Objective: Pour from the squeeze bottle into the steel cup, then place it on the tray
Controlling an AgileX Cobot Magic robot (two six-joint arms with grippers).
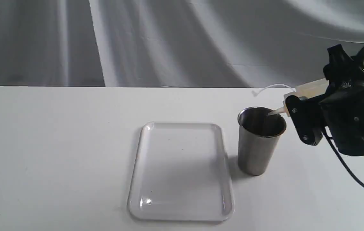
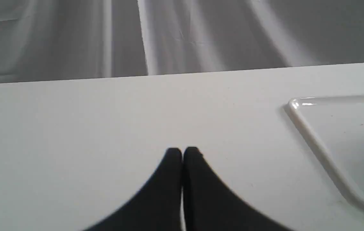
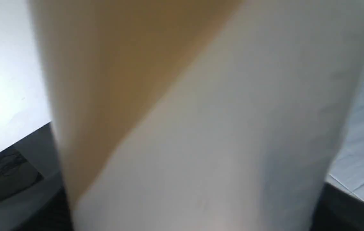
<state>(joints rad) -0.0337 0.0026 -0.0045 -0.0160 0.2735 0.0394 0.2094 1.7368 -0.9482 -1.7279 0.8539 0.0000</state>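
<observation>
We see a plain white table (image 1: 56, 144), matte and smooth, with a few faint specks. Behind it hangs a grey cloth (image 1: 169, 41) in soft vertical folds.

The bottle (image 1: 310, 88) is off the table, tipped almost level at the right, just beside the cup (image 1: 258, 144). Its thin nozzle (image 1: 275, 112) points down over the cup's mouth at the right side of the rim. We cannot tell whether any liquid is running. The right gripper (image 1: 319, 93) clamps the bottle's body between its black fingers. In the right wrist view the bottle (image 3: 201, 128) fills the picture, blurred, with amber liquid (image 3: 121, 64) lying slanted inside the whitish, translucent wall. A thin strap (image 1: 271, 87) arcs from the bottle's neck over the table.

The cup is brushed steel, tapering to the base, dark and shiny inside, and stands upright just right of the tray (image 1: 133, 179). The tray is a glossy, flat, pale rectangle with rounded corners and a low rim, and lies bare.

The left gripper (image 2: 182, 152) has its black fingers pressed together, holding nothing, raised well to the left of the tray.
</observation>
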